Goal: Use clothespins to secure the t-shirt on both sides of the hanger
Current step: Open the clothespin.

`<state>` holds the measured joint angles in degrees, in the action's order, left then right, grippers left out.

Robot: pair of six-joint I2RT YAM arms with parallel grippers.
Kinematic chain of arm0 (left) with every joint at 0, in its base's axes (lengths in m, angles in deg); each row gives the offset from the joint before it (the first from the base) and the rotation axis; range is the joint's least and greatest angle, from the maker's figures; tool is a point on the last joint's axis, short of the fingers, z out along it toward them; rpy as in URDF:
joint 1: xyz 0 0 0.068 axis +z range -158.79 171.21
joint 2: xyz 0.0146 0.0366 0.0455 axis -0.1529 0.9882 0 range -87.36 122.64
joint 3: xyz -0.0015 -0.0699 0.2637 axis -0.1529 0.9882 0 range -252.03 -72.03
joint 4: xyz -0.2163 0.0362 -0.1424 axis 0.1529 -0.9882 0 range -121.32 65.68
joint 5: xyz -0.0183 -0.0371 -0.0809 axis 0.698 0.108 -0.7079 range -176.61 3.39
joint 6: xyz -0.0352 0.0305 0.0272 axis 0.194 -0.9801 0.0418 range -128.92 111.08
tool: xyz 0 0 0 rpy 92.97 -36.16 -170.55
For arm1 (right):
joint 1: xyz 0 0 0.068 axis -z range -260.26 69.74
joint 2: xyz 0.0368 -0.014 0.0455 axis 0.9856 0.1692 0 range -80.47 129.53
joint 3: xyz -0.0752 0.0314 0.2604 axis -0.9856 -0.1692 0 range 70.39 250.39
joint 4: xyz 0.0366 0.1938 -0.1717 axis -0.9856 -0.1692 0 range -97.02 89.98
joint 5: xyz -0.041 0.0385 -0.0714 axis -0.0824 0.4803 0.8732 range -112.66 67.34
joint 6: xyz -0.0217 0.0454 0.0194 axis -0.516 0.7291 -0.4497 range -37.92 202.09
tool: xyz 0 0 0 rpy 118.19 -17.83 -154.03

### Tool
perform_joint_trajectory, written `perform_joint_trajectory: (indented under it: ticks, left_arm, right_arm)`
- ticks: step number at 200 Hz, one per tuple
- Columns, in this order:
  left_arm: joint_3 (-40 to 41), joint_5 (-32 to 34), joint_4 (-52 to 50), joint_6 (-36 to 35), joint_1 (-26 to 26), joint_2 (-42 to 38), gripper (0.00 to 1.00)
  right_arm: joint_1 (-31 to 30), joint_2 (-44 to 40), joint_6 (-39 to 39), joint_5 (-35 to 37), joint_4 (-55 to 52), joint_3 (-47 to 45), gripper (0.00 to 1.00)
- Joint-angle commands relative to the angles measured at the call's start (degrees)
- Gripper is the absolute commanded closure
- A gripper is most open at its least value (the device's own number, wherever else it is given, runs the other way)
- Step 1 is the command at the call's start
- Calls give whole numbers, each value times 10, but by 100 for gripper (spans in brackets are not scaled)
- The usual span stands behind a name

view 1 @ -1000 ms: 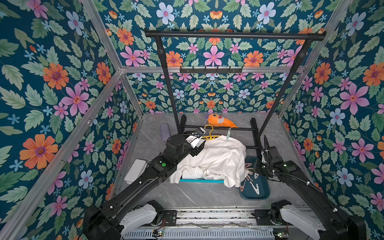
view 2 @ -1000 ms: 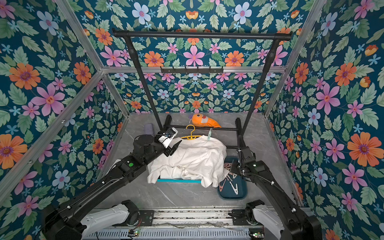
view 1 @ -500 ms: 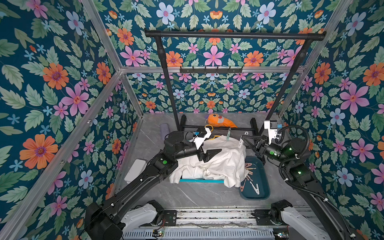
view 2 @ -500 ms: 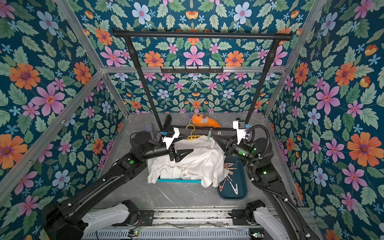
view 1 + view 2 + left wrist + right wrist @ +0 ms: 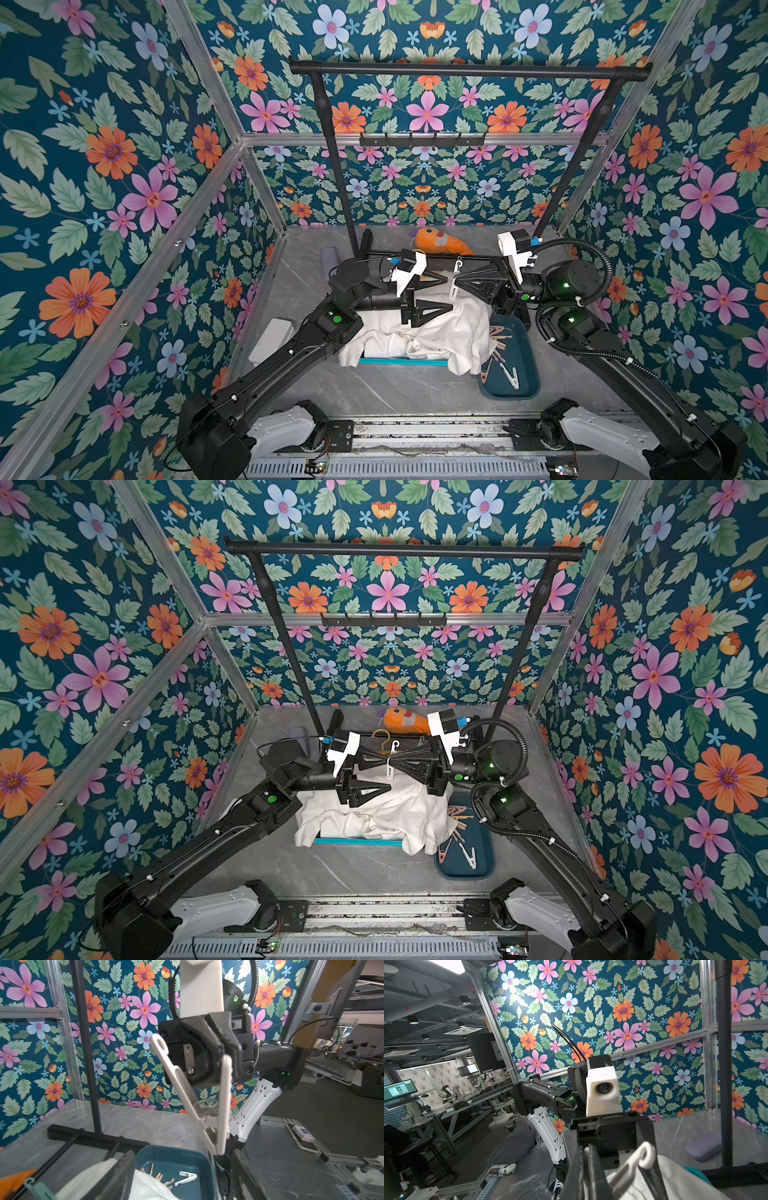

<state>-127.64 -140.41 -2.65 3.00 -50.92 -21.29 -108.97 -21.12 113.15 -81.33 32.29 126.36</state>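
Right gripper (image 5: 463,285) closed on a white pin (image 5: 225,1105), held aloft over the shirt (image 5: 449,336); left gripper (image 5: 449,291) wide, facing it from 9 o'clock. Spare pins (image 5: 509,372) lie in the tray (image 5: 528,357) at the shirt's 4 o'clock. Shirt heaped; no side visibly pinned, so both remain. A second ago the right gripper was down at the tray.

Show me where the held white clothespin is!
In both top views the white clothespin hangs mid-scene in the shut right gripper, above the t-shirt, facing the open left gripper.
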Motion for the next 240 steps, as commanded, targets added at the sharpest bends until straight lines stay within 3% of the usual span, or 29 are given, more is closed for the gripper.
perform_joint_trajectory:
  ticks: [1,42,77,169,211,240]
  left_arm:
    - [0,-24,22,14,-2,0,25]
    - [-5,-21,29,20,-4,6,26]
    - [-12,-24,29,21,-7,13,33]
    - [-16,-23,41,30,-10,27,80]
    - [-18,-17,41,27,-10,29,95]
    - [-17,-8,41,27,-10,30,100]
  right_arm:
    - [0,-1,-43,-3,-3,5,100]
    - [0,10,-33,-13,18,-4,100]
    - [-1,16,-36,-22,22,-5,100]
    - [-5,23,-47,-32,37,-18,100]
    - [-5,16,-58,-23,26,-25,100]
    - [-5,15,-62,-16,15,-26,100]
